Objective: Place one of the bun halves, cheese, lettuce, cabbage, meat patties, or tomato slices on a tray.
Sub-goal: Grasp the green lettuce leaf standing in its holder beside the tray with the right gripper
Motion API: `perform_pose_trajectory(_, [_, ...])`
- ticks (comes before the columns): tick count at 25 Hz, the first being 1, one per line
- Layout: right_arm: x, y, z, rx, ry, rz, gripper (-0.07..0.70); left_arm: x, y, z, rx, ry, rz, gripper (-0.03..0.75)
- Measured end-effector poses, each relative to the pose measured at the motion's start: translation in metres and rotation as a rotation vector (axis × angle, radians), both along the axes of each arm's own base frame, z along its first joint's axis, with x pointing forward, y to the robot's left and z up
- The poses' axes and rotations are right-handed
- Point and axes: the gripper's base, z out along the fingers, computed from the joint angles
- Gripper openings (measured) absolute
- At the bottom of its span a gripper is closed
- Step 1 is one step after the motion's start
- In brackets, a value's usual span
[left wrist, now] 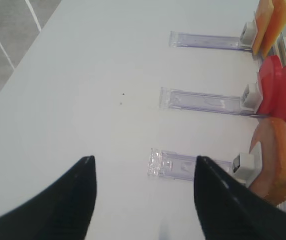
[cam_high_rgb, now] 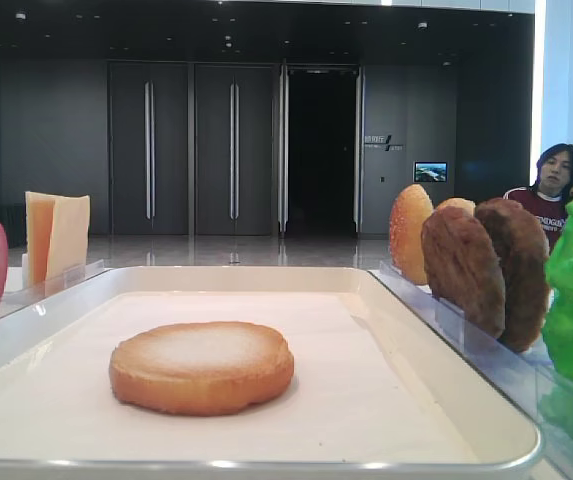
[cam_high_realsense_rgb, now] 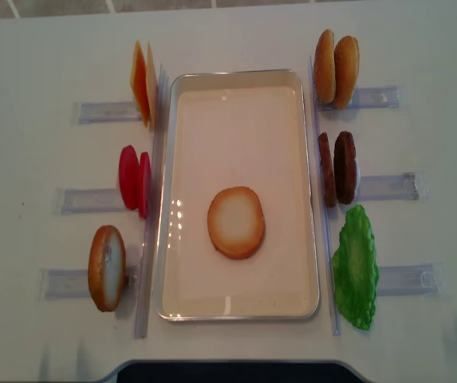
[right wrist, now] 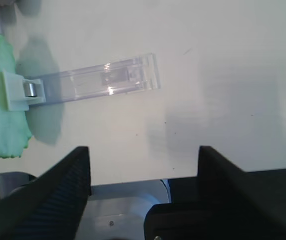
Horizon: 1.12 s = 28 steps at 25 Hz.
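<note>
A flat bun half [cam_high_realsense_rgb: 235,223] with a pale toasted face lies inside the white tray [cam_high_realsense_rgb: 168,199]. Left of the tray stand cheese [cam_high_realsense_rgb: 141,84], tomato slices [cam_high_realsense_rgb: 135,179] and a domed bun [cam_high_realsense_rgb: 107,267]. To its right stand two buns [cam_high_realsense_rgb: 336,68], meat patties [cam_high_realsense_rgb: 337,167] and lettuce [cam_high_realsense_rgb: 356,267]. My right gripper [right wrist: 143,148] is open over bare table, with the lettuce [right wrist: 0,95] to its upper left. The left gripper [left wrist: 144,158] is open and empty, left of the domed bun [left wrist: 275,160]. Neither gripper shows in the exterior views.
Clear plastic holders [cam_high_realsense_rgb: 388,186] stick out from each food item across the white table [cam_high_realsense_rgb: 37,56]. One holder [right wrist: 98,80] lies ahead of the right gripper, another [left wrist: 182,167] ahead of the left. The table edge and grey floor [left wrist: 3,50] are far left. A person [cam_high_rgb: 556,185] sits behind.
</note>
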Motion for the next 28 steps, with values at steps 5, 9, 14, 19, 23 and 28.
perform_pose_trajectory(5, [0.03, 0.004, 0.013, 0.035, 0.067, 0.017, 0.466, 0.0, 0.0, 0.0, 0.0, 0.0, 0.0, 0.471])
perform_pose_trajectory(9, [0.057, 0.004, 0.022, 0.025, 0.102, 0.045, 0.466, 0.0, 0.0, 0.0, 0.0, 0.0, 0.0, 0.471])
perform_pose_trajectory(14, [0.077, 0.005, 0.034, 0.028, 0.093, 0.057, 0.466, 0.0, 0.0, 0.0, 0.0, 0.0, 0.0, 0.471])
perform_pose_trajectory(19, [0.081, 0.013, 0.037, 0.103, 0.096, 0.052, 0.466, 0.0, 0.0, 0.0, 0.0, 0.001, 0.0, 0.471])
perform_pose_trajectory(23, [0.078, 0.026, 0.038, 0.15, 0.117, 0.057, 0.466, 0.0, 0.0, 0.0, 0.0, 0.001, 0.0, 0.468])
perform_pose_trajectory(28, [0.07, 0.05, 0.038, 0.178, 0.16, 0.099, 0.466, 0.0, 0.0, 0.0, 0.0, 0.001, 0.0, 0.468])
